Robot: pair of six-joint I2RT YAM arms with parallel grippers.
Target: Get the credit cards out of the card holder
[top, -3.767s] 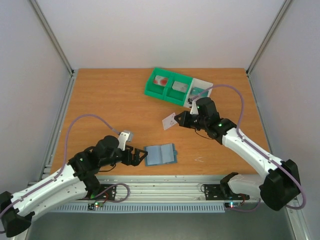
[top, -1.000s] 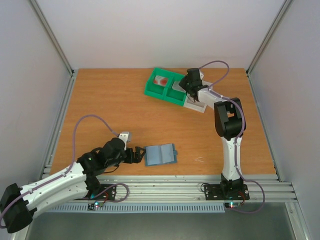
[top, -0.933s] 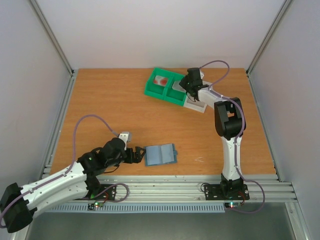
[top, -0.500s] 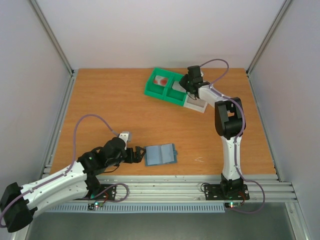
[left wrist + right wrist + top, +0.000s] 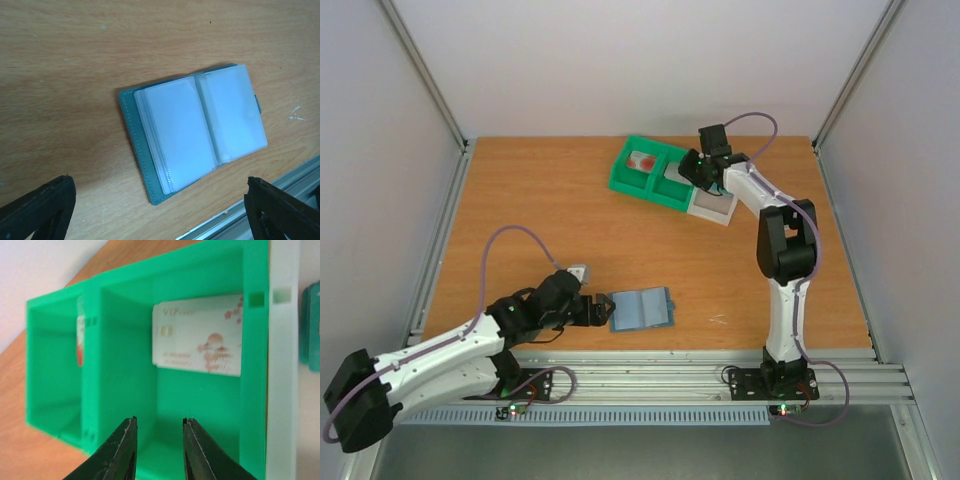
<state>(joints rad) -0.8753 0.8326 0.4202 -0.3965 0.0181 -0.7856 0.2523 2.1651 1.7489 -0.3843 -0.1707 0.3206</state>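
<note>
The card holder [image 5: 642, 308] [image 5: 195, 130] lies spread open on the table near the front edge, its clear sleeves facing up. My left gripper [image 5: 599, 308] [image 5: 157, 182] stands open just left of it, one finger off each side of its near end, not touching. My right gripper [image 5: 692, 172] [image 5: 160, 420] hovers open over the green tray [image 5: 625, 180], nothing between its fingers. A white credit card with red marks [image 5: 200, 342] leans in the middle compartment. Another red-marked card [image 5: 642, 160] [image 5: 80, 340] is in the left one. A teal card [image 5: 311, 325] shows in the white compartment.
The green tray's walls [image 5: 125, 340] and the white compartment [image 5: 712, 207] [image 5: 282, 390] stand close round my right fingers at the table's back. The metal rail [image 5: 295, 175] of the table's front edge runs just beyond the card holder.
My right gripper parted its jaws and drew up and back from the middle compartment, leaving the white card there. My left gripper edged slightly toward the card holder.
</note>
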